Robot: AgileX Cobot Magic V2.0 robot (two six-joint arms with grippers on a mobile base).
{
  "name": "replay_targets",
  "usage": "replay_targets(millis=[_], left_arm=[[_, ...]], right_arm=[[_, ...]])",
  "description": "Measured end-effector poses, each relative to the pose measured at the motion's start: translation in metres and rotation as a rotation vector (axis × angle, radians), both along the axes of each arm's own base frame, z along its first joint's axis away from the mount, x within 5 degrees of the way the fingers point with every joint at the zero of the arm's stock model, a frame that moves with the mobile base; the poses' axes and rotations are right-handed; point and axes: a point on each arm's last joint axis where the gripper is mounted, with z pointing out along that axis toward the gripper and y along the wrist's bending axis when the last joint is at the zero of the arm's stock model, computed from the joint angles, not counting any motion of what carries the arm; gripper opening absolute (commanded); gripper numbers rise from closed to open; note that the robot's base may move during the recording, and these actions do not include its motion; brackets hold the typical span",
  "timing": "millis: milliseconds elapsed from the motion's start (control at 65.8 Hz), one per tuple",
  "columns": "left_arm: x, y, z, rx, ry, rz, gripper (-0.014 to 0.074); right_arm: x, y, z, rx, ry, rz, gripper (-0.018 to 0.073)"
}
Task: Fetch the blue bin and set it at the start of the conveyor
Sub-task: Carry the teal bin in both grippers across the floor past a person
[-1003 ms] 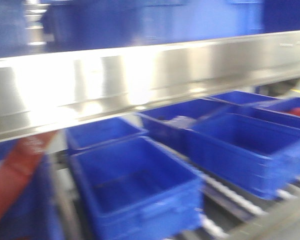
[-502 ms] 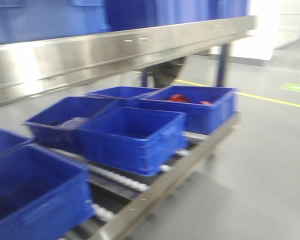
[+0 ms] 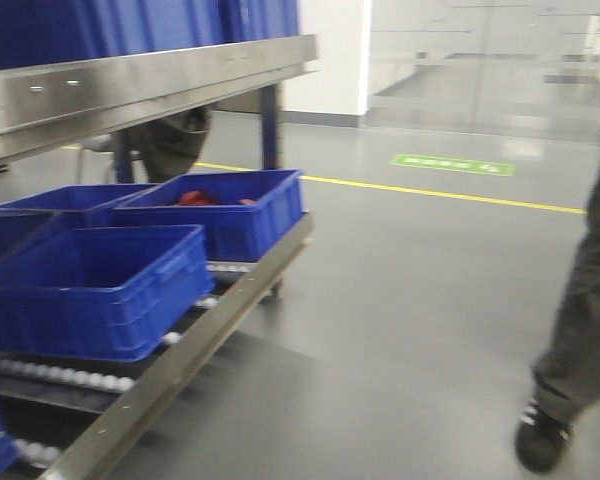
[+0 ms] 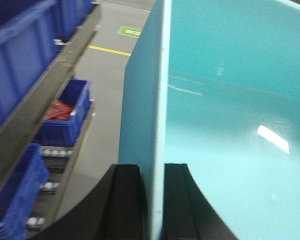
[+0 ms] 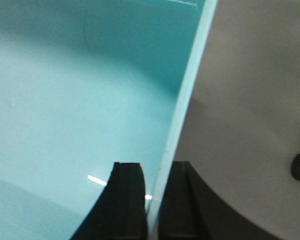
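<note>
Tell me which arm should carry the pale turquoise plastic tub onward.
Neither alone. The left gripper and the right gripper each clamp a wall of the pale turquoise plastic tub, one finger inside and one outside. Use both. The conveyor belt is not in view, so neither side is favoured.

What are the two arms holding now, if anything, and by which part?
The blue bin. The left gripper clamps one side wall, the right gripper the opposite wall, fingers on both faces.
</note>
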Motion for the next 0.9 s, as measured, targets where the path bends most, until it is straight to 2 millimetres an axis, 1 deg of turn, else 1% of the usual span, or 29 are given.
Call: replay_targets(millis=[897], left_arm=[[-0.0001, -0.0005, 0.0, 0.0, 0.0, -0.002, -0.0111]], right_arm=[[0.0, 0.0, 0.0, -0.001, 0.0, 0.0, -0.0153]])
